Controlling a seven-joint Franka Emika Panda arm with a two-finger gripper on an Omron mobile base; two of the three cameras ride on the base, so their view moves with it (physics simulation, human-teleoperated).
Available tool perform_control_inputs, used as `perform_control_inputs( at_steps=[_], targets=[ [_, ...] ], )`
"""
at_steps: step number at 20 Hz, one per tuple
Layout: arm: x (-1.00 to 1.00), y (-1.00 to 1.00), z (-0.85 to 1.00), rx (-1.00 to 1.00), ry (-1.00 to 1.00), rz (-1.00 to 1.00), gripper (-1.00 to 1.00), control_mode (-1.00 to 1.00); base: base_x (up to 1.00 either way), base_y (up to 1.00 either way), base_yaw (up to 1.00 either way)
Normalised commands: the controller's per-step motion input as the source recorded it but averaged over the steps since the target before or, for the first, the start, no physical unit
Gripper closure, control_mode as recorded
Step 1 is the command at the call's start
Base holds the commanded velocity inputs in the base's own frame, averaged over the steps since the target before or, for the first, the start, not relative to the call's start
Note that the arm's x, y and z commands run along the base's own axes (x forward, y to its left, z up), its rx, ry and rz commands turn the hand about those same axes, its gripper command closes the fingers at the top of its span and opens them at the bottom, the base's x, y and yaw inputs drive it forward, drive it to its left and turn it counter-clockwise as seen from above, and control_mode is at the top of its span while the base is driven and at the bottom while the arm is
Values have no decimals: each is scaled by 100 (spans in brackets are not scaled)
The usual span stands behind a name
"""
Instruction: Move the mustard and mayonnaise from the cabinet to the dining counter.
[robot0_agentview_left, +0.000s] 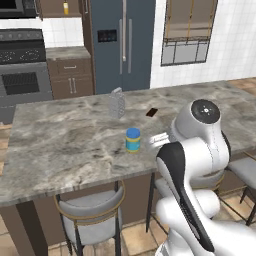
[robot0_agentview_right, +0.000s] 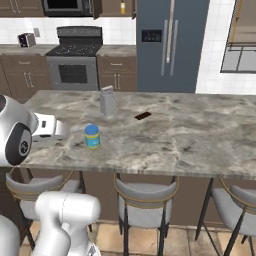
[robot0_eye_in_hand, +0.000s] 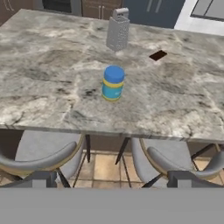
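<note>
The mayonnaise (robot0_agentview_left: 133, 139) (robot0_agentview_right: 92, 136) (robot0_eye_in_hand: 113, 83), a squat jar with a blue lid, stands upright on the dining counter (robot0_agentview_left: 60, 145) (robot0_agentview_right: 200, 135) (robot0_eye_in_hand: 39, 78), near its front edge. My gripper (robot0_eye_in_hand: 113, 178) is open with nothing between its fingers. It hangs back from the counter's front edge, above the stools, and points at the jar from some way off. The mustard (robot0_agentview_left: 65, 8) (robot0_agentview_right: 122, 7), a slim yellow bottle, stands far back in the open cabinet (robot0_agentview_left: 52, 9) (robot0_agentview_right: 109, 7) beside the fridge.
A metal grater (robot0_agentview_left: 116, 103) (robot0_agentview_right: 107, 101) (robot0_eye_in_hand: 118, 30) stands behind the jar, with a small dark flat thing (robot0_agentview_left: 152, 112) (robot0_agentview_right: 142, 116) (robot0_eye_in_hand: 158, 55) to its right. Grey stools (robot0_agentview_left: 92, 215) (robot0_agentview_right: 145, 202) (robot0_eye_in_hand: 41, 153) line the counter's front. Stove (robot0_agentview_right: 75, 70) and fridge (robot0_agentview_right: 167, 45) stand beyond.
</note>
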Motion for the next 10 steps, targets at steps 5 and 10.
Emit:
perform_control_inputs(
  at_steps=[5, 10],
  targets=[
    [0, 0, 0, 0, 0, 0, -100, 100, -50, 46, 16],
    [0, 0, 0, 0, 0, 0, -100, 100, -2, 85, 4]
  ],
)
